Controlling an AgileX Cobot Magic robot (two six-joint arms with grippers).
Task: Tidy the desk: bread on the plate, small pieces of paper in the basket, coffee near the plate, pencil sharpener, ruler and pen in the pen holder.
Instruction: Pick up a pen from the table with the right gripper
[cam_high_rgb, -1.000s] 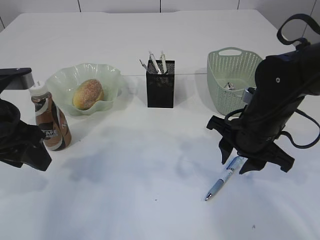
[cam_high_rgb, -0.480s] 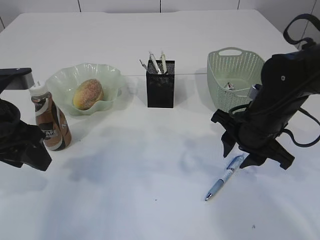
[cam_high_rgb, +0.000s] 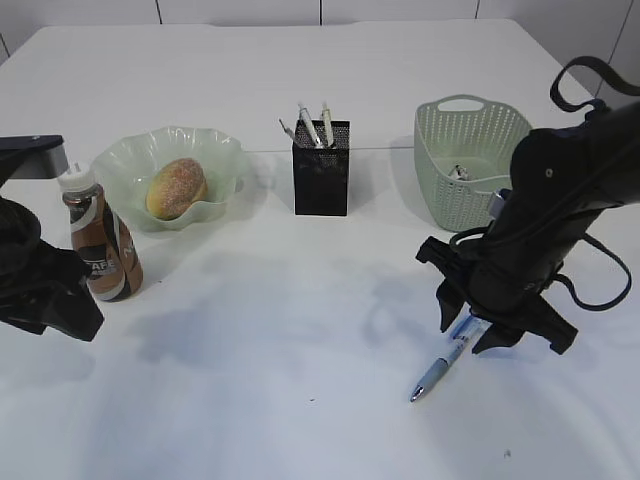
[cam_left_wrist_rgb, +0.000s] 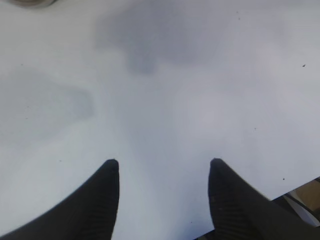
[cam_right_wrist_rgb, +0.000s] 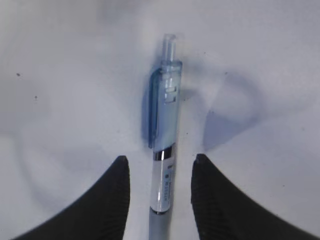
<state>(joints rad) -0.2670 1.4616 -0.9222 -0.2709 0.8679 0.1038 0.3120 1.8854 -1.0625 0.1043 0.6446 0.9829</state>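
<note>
Bread: done. The bread (cam_high_rgb: 176, 187) lies in the plate (cam_high_rgb: 130, 152), far across the surface from the right end effector (cam_high_rgb: 478, 336).
Coffee: done, as judged. The coffee (cam_high_rgb: 100, 237) stands upright just beside the plate, next to the left end effector (cam_left_wrist_rgb: 164, 167).
Paper: appears done. Small pale scraps (cam_high_rgb: 459, 172) sit inside the basket (cam_high_rgb: 440, 140), just behind the right end effector; no loose paper shows on the surface (cam_high_rgb: 300, 300).
Pen holder: the pen holder (cam_high_rgb: 321, 167) already carries several slim items; which of them is the ruler or the sharpener cannot be told.
Pen: outstanding. The pen (cam_right_wrist_rgb: 164, 150) lies flat on the surface directly between the jaws of the right end effector, clip end toward the wrist.
Right end effector: jaws apart, straddling the pen barrel on both sides, not clamped on it.
Left end effector: jaws apart, holding nothing, over bare surface.
Remaining work: close on the pen, carry it to the pen holder, which stands well off to the left of the right end effector and farther back.
Obstructions: none on the direct path; the basket stands close behind the right end effector and calls for clearance on lifting.
</note>
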